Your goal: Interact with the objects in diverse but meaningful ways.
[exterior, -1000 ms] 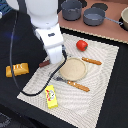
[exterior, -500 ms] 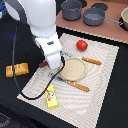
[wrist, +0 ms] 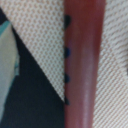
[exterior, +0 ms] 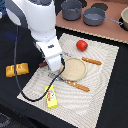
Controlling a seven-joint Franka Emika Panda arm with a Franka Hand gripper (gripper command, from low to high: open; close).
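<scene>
Sausage (wrist: 82,65) fills the wrist view, lying on the placemat (exterior: 107,75); pincer (exterior: 55,67) is wide open.

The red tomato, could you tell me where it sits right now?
In the exterior view, the red tomato sits on the placemat, beyond the tan plate, near the grey pots.
</scene>
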